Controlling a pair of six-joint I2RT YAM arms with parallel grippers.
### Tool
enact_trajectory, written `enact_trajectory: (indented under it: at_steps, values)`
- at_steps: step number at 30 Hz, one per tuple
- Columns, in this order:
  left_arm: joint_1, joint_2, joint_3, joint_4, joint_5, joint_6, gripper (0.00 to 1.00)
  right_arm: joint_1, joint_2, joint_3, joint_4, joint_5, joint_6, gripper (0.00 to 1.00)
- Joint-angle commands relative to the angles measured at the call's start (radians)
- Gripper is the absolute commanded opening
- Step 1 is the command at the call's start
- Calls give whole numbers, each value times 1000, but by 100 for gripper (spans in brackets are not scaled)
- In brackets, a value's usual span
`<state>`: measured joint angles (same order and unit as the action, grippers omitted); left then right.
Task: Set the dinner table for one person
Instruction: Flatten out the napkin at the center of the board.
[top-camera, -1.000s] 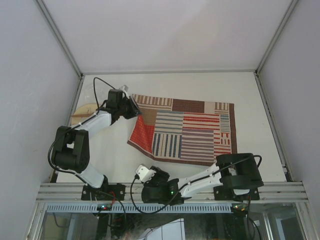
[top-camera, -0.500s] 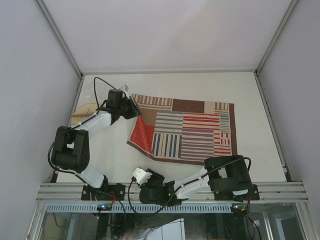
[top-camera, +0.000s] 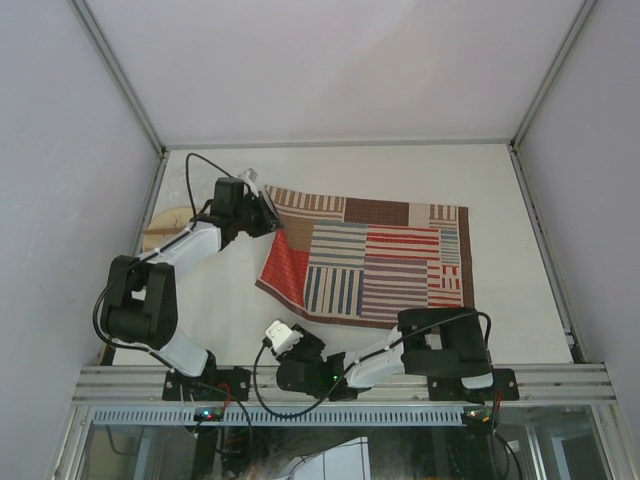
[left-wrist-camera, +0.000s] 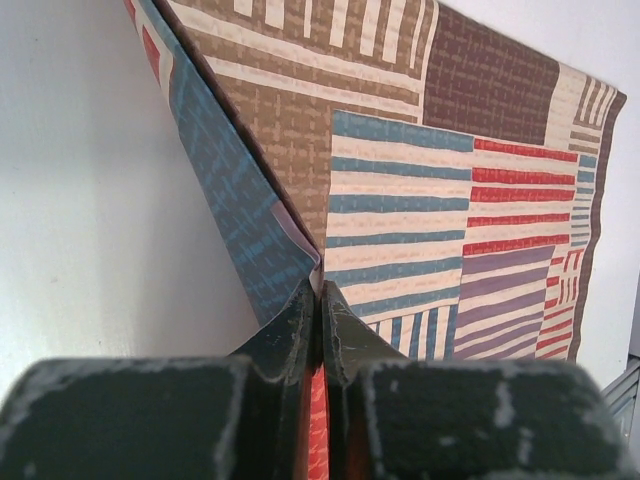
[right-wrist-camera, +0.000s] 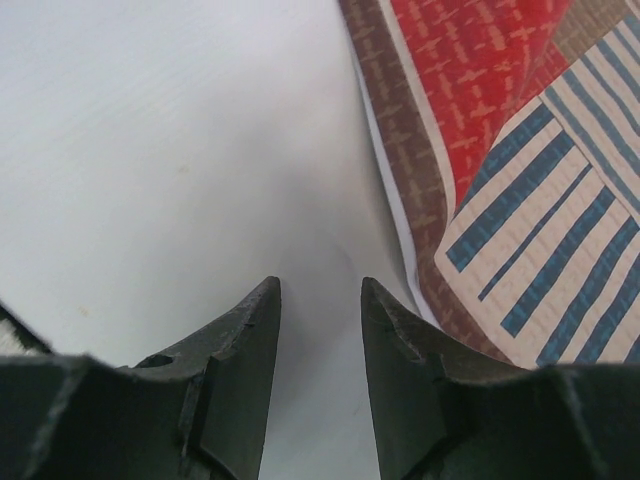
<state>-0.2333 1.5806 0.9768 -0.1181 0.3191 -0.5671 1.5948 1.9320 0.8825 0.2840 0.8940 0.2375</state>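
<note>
The dinner table (top-camera: 500, 190) is a matte white top with aluminium rails. A red, brown and blue striped placemat (top-camera: 385, 262) lies on it, its left corner folded over and lifted. My left gripper (top-camera: 268, 214) is shut on that folded edge; in the left wrist view the jaws (left-wrist-camera: 320, 292) pinch the cloth (left-wrist-camera: 450, 200), with red fabric between them. My right gripper (top-camera: 283, 340) is low at the table's near edge, left of its base. In the right wrist view it (right-wrist-camera: 320, 290) is open and empty over bare table (right-wrist-camera: 150, 150), with the placemat's near-left corner (right-wrist-camera: 520, 220) to its right.
A round wooden board (top-camera: 165, 222) lies at the table's left edge, partly under the left arm. Grey walls enclose the table on three sides. The aluminium rail (top-camera: 340, 380) runs along the near edge by the arm bases.
My right arm has moved slightly left along the near edge and lower, staying near the placemat. My left gripper has stayed still, holding the folded corner.
</note>
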Motion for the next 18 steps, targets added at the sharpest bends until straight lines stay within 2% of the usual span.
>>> enact_trajectory:
  at_steps: [1,18]
  values:
    - [6,-44,20,17,37,14,8,-40,80,-42,20,-26,-50,39]
    - [11,-49,-4,44,63,4,8,-148,185,-12,-64,165,26,37]
